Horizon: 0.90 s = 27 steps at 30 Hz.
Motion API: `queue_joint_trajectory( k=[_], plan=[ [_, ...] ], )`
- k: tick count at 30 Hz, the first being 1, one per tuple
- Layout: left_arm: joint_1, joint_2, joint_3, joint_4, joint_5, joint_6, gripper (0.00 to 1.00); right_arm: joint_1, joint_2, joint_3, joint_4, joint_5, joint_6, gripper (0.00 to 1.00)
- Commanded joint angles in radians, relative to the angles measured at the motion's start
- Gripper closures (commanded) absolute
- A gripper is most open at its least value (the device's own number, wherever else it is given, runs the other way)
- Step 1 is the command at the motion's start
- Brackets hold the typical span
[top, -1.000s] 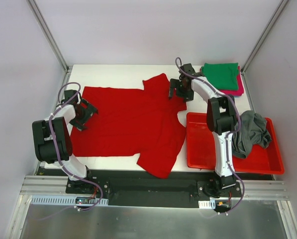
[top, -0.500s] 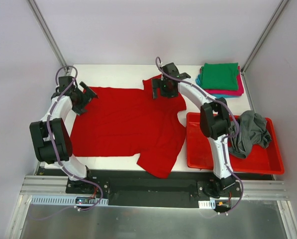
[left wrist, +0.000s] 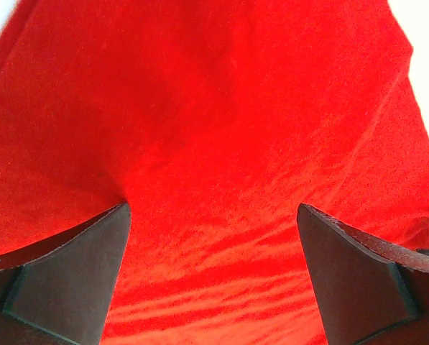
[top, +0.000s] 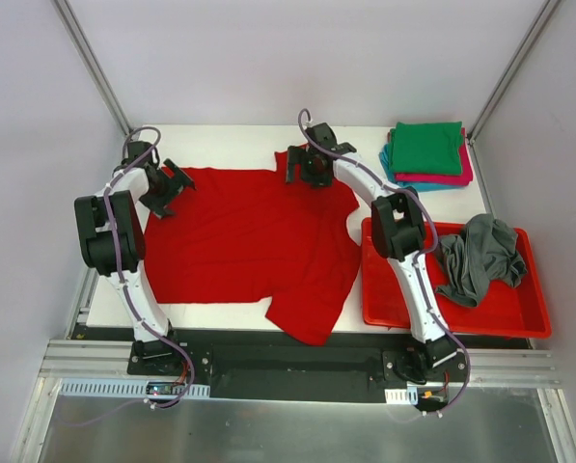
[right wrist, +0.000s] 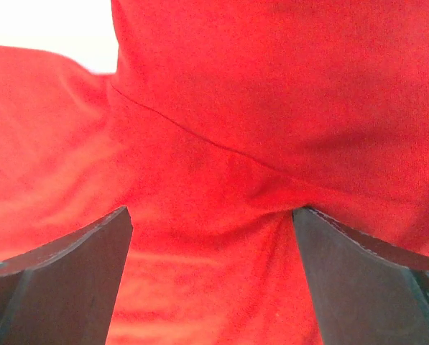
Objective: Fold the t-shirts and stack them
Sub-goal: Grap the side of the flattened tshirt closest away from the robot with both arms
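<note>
A bright red t-shirt point(top: 249, 241) lies spread flat on the white table. My left gripper point(top: 169, 185) is at its far left corner, jaws wide open over the red cloth point(left wrist: 214, 144). My right gripper point(top: 302, 166) is at the far sleeve near the collar, jaws wide open over a fold and seam in the cloth point(right wrist: 214, 165). Neither holds anything. A folded green shirt point(top: 427, 145) tops a stack over magenta point(top: 461, 176) and teal point(top: 388, 159) ones at the far right. A crumpled dark grey shirt point(top: 480, 258) lies in the tray.
A red plastic tray point(top: 394, 289) stands at the right, its left half bare. Metal frame posts rise at the table's far corners. A strip of white table point(top: 220, 145) shows beyond the shirt.
Both grippers have moved toward the shirt's far edge: the left from the left hem up to the far left corner, the right leftward from near the stack onto the far sleeve.
</note>
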Motion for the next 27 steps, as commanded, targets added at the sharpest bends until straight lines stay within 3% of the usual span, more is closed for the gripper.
queue_joint_trajectory(
  k=[1,6,10,13,16,21,27],
  plan=[
    [0.025,0.060,0.094,-0.049,-0.089,0.002,0.01,-0.001,0.129,0.114,0.032,-0.019,0.139,0.04],
    [0.048,0.140,0.202,-0.094,-0.095,0.006,0.01,-0.028,0.201,0.211,0.159,-0.076,0.251,0.04],
    [0.049,0.175,0.260,-0.101,-0.078,0.017,0.01,-0.034,0.201,0.197,0.214,-0.075,0.282,0.04],
    [0.049,0.183,0.300,-0.104,-0.054,0.026,0.01,-0.033,0.171,0.186,0.205,-0.018,0.244,0.04],
    [0.049,0.143,0.316,-0.136,0.066,0.054,0.01,-0.041,0.093,0.178,0.134,-0.042,0.207,0.04],
    [0.040,-0.142,0.136,-0.149,0.057,0.057,0.01,0.001,-0.162,0.076,-0.029,-0.072,-0.008,0.04],
    [0.037,-0.680,-0.366,-0.161,-0.145,-0.021,0.01,0.126,-0.677,-0.567,0.070,0.019,-0.142,0.04]
  ],
)
